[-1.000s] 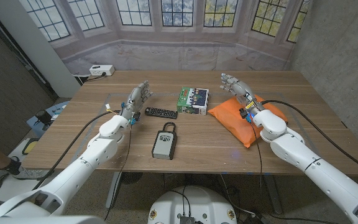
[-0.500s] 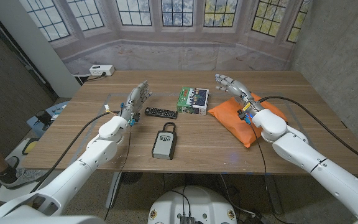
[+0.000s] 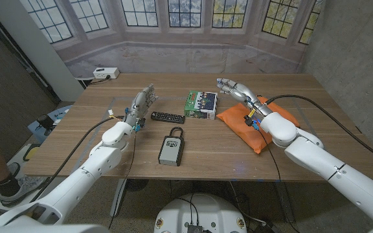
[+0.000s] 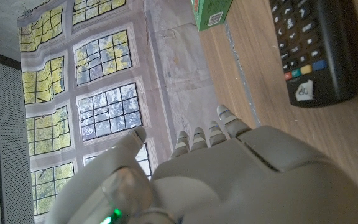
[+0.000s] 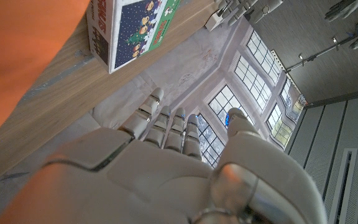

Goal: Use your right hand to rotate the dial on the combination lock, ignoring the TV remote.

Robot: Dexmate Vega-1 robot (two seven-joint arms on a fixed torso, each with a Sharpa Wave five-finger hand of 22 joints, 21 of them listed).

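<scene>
lock front-centre | remote behind it (box right of remote)

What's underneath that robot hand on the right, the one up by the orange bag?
The right hand hangs open over the far edge of the orange bag and the bare wooden table beside the green box. The arm hides part of the bag.

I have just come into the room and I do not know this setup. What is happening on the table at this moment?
A two-armed robot is at a wooden table. Its right hand is open in the air above the orange cushion, near the green box, holding nothing. The left hand is open beside the TV remote. The grey combination lock lies untouched toward the front of the table, apart from both hands.
</scene>
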